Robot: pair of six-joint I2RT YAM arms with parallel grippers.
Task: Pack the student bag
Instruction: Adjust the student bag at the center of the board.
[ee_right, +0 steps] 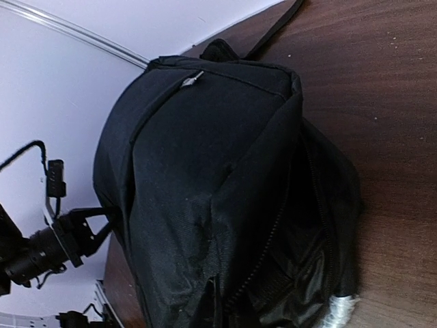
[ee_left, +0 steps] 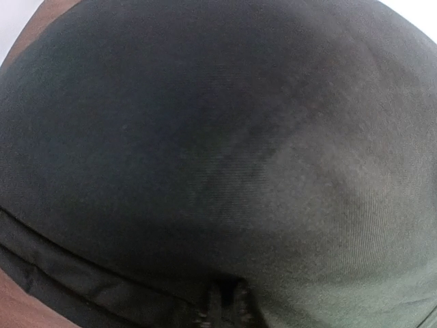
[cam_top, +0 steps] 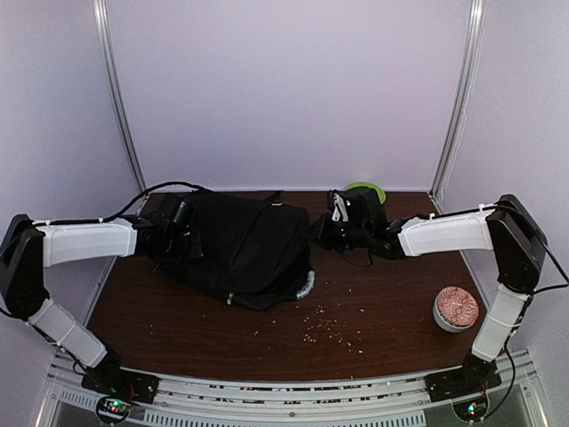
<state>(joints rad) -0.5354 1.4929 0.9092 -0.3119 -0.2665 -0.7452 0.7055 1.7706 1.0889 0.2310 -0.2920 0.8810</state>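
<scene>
**Black bag lies between the two grippers at the back of the table**

In the top view the bag (cam_top: pixel 244 249) lies left of centre on the brown table (cam_top: pixel 178 325), slumped and tilted, its lower corner pointing towards the bottom of the frame. The left gripper (cam_top: pixel 171 236) is against the bag's left edge. Its wrist camera is filled with black fabric, so I cannot tell whether its jaws are wide or narrow, or whether they hold anything. The right gripper (cam_top: pixel 318 233) is at the bag's upper right corner with its jaws closed. Its fingertips show dark against the black fabric at the bottom of its own wrist view, so I cannot tell whether fabric is pinched between them. That view shows the bag's side from close up, with a silver zipper pull (ee_right: pixel 193 78) near the top of the frame.

A patterned bowl (cam_top: pixel 456 309) sits at the lower right, well apart from the bag. Pale crumbs (cam_top: pixel 333 325) are scattered between them.
</scene>
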